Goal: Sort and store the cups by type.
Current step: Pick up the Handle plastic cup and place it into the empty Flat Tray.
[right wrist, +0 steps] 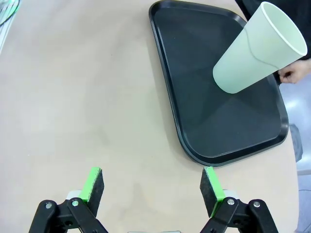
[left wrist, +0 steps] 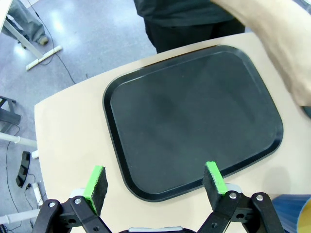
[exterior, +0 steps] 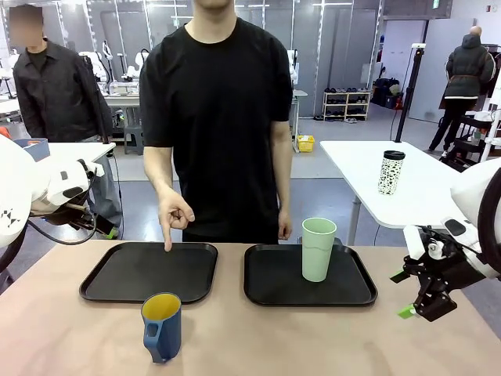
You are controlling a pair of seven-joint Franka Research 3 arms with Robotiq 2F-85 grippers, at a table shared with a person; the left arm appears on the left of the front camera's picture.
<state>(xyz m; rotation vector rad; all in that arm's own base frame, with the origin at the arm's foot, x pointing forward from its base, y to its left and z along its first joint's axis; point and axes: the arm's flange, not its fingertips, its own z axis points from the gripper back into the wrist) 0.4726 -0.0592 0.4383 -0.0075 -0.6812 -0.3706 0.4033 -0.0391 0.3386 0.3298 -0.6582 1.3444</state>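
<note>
The dark blue mug (exterior: 161,327), yellow inside, stands on the bare table near the front, just before the left black tray (exterior: 149,272); a sliver of the mug (left wrist: 294,213) shows in the left wrist view. The pale mint tumbler (exterior: 318,249) stands upright on the right black tray (exterior: 309,276) and also appears as the tumbler (right wrist: 257,48) in the right wrist view. My left gripper (left wrist: 155,177) hovers open above the left tray's (left wrist: 194,111) near edge. My right gripper (right wrist: 151,182) is open over bare table beside the right tray (right wrist: 218,111), and the right gripper (exterior: 419,304) hangs at the table's right edge.
A person stands at the far side, one hand (exterior: 174,215) pointing a finger down at the left tray's far rim; the forearm (left wrist: 272,43) crosses the left wrist view. A white speckled tumbler (exterior: 391,172) with black lid sits on another table behind.
</note>
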